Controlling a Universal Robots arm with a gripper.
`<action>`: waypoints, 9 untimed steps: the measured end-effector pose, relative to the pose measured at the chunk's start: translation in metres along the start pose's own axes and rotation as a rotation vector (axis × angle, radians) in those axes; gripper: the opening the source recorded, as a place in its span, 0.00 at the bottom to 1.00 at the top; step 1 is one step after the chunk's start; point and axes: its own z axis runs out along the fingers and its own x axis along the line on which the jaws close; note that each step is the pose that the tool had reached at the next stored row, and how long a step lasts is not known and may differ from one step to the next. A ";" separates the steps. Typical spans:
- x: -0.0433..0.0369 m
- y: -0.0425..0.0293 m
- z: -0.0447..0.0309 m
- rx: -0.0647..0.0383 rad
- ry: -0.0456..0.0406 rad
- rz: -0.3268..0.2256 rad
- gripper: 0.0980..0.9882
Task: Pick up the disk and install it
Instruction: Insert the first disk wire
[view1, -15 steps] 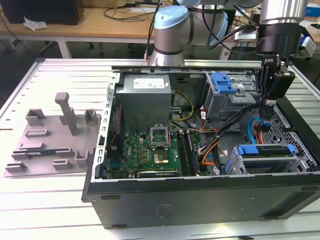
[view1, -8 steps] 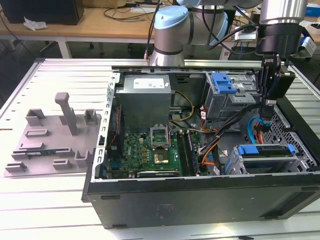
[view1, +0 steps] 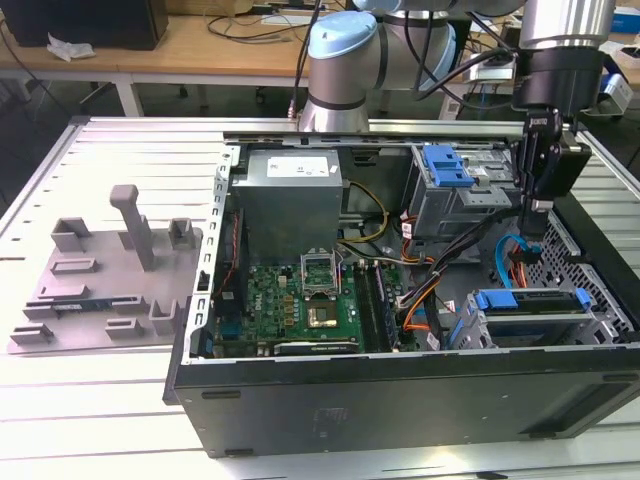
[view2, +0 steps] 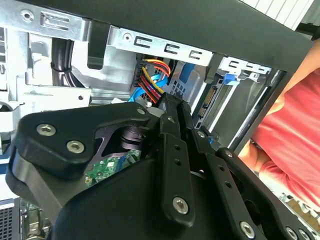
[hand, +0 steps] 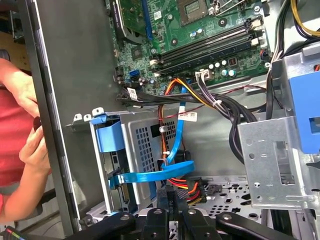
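The disk (view1: 530, 303), a grey drive in a bright blue carrier frame, sits in the lower bay at the near right corner of the open computer case (view1: 400, 400). In the first wrist view the blue carrier (hand: 109, 136) shows at the bay's mouth. My gripper (view1: 536, 212) hangs above the case's right side, over the cables behind the disk and apart from it. In both wrist views the black fingers (hand: 168, 196) lie close together with something thin most likely between them; their tips (view2: 172, 102) point at the red-orange-yellow power plug.
A grey power supply box (view1: 290, 190), the green motherboard (view1: 310, 295) and an upper drive cage with a blue latch (view1: 447, 165) fill the case. A flat blue cable (hand: 172, 150) and black wires cross below the gripper. A person's hands (hand: 30, 150) are by the case wall. A grey fixture (view1: 110, 280) lies on the exterior view's left.
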 end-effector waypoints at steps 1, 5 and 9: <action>0.0014 -0.0003 -0.0003 0.000 -0.0009 0.000 0.08; 0.0127 -0.0025 0.0002 -0.001 -0.0055 0.000 0.08; 0.0234 -0.0046 0.0023 -0.004 -0.0184 0.000 0.08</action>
